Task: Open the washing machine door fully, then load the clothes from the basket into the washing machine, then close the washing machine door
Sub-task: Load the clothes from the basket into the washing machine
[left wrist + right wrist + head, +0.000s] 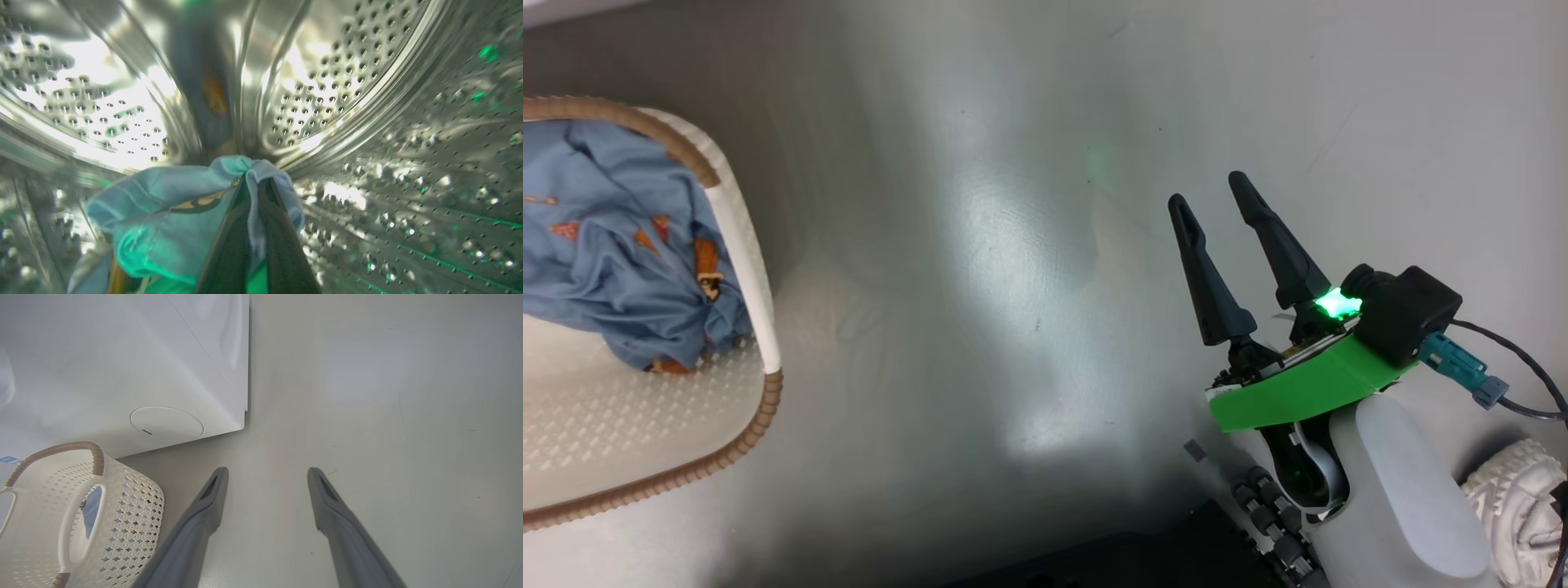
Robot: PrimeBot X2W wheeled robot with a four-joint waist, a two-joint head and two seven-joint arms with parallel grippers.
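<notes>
The clothes [163, 220], pinched in the pressed-together jaws of the left gripper [255, 183], hang inside the drum [347, 61] of the washing machine [102, 355], placed for release; the right gripper [1210, 192], jaws spread and empty, is outside the drum.

- Head view looks steeply down at the floor [1013, 367], basket [743, 245] at its left edge.
- Left wrist view sits close inside the washing machine drum [347, 61], seemingly facing its rear wall.
- Right wrist view looks down too, sharing floor and basket with it.
</notes>
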